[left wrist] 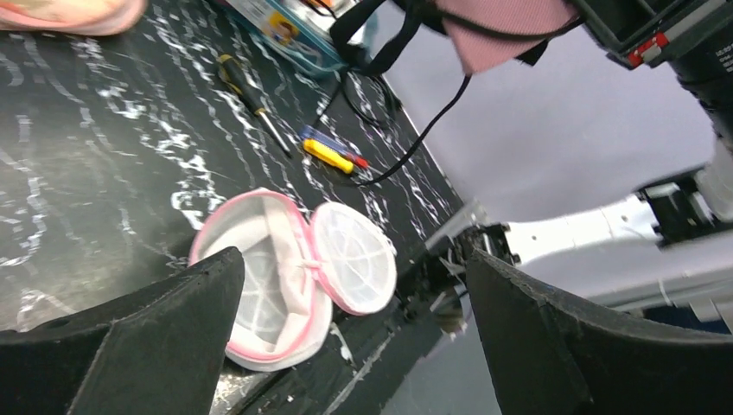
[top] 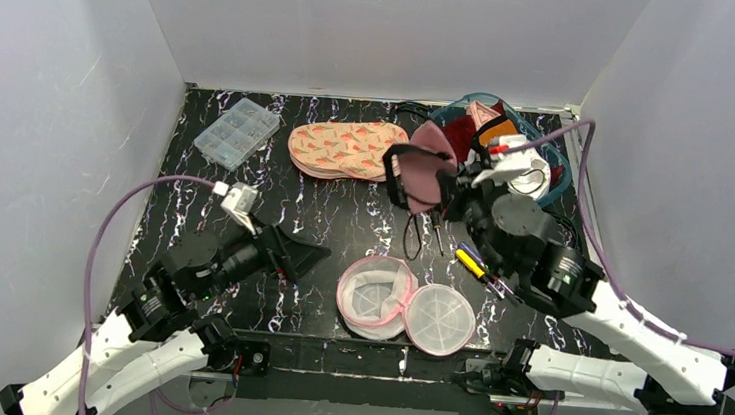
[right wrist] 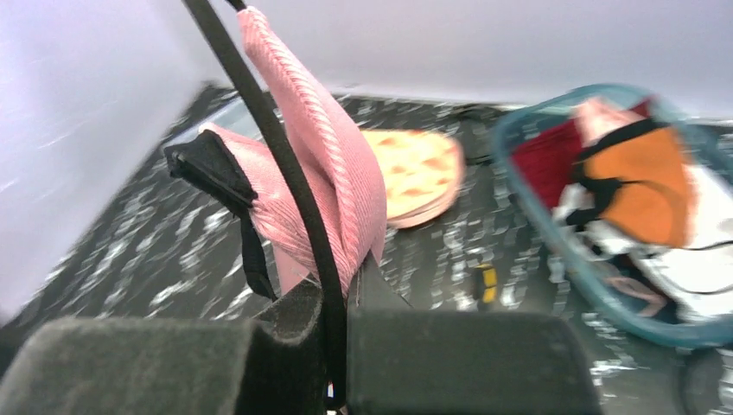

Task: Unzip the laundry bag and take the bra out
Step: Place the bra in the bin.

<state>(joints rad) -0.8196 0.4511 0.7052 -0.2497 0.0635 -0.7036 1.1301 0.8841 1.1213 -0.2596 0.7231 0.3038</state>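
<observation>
The right gripper (right wrist: 346,322) is pinching the pink bra (top: 425,172) by its black strap and holding it in the air beside the basket (right wrist: 674,333). The bag (top: 376,295) is lying unzipped near the table's front edge. The left gripper (top: 301,254) is hovering with jaws spread, gripping nothing.

The top camera looks down on the whole worktop (top: 332,220) from behind. The left wrist camera faces the laundry bag (left wrist: 285,277) from above. The right wrist camera sits close against the bra (right wrist: 320,173); the top view shows both.
</observation>
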